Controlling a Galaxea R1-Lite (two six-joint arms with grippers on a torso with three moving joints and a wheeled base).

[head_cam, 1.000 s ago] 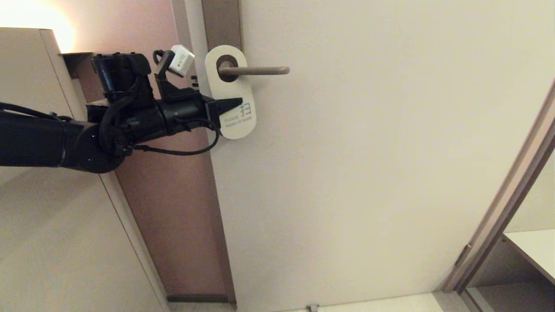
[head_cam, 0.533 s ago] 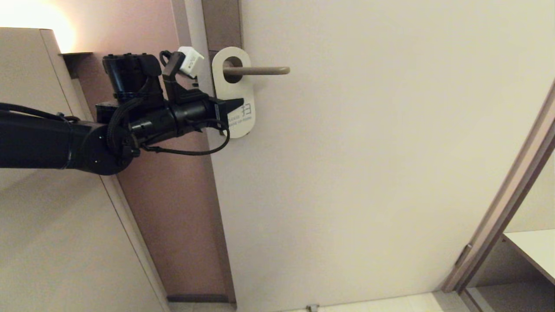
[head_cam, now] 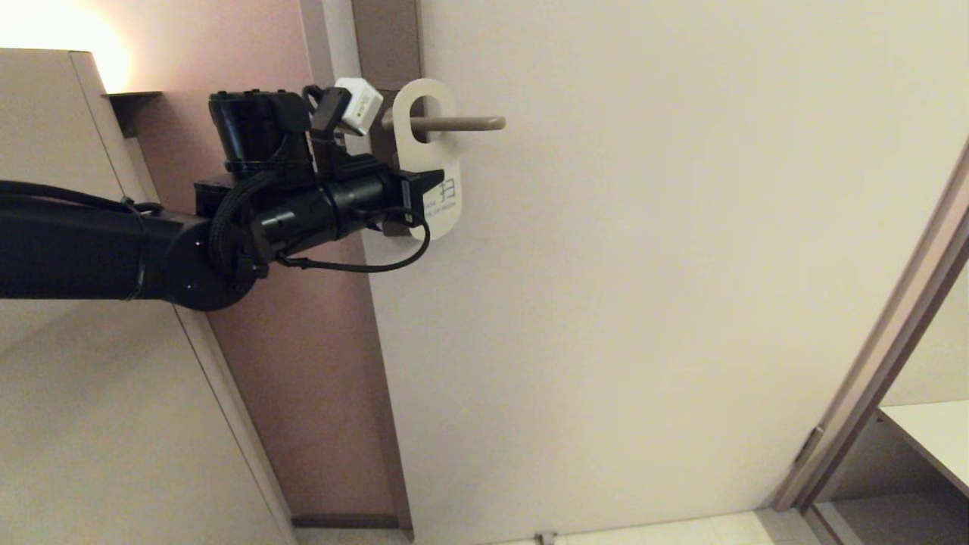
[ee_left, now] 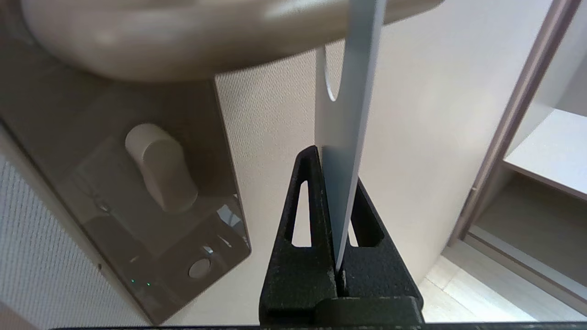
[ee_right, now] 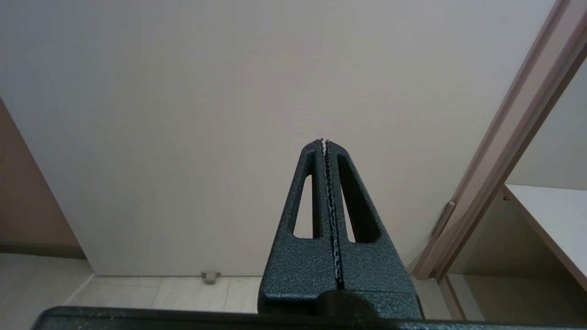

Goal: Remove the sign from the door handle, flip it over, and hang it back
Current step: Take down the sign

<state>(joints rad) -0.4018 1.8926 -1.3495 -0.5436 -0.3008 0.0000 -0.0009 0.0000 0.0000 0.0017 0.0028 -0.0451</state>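
Left gripper (head_cam: 431, 182) is clamped flat on the sign's (head_cam: 437, 163) lower half; the hole is threaded on the handle (head_cam: 454, 123), near its base. Looks thin, light, stiff and probably slick, so a grip well in from the edge suits. Right gripper (ee_right: 324, 143) parked, closed on nothing.

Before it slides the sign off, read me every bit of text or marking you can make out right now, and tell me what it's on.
"扫": large teal character, partly cut off, on the white face of the sign that the left gripper is pinching.
Two small teal lines left of the character on the sign: too small to read.
White block on the left wrist: small dark marking, unreadable.
Door handle, right gripper: no text.
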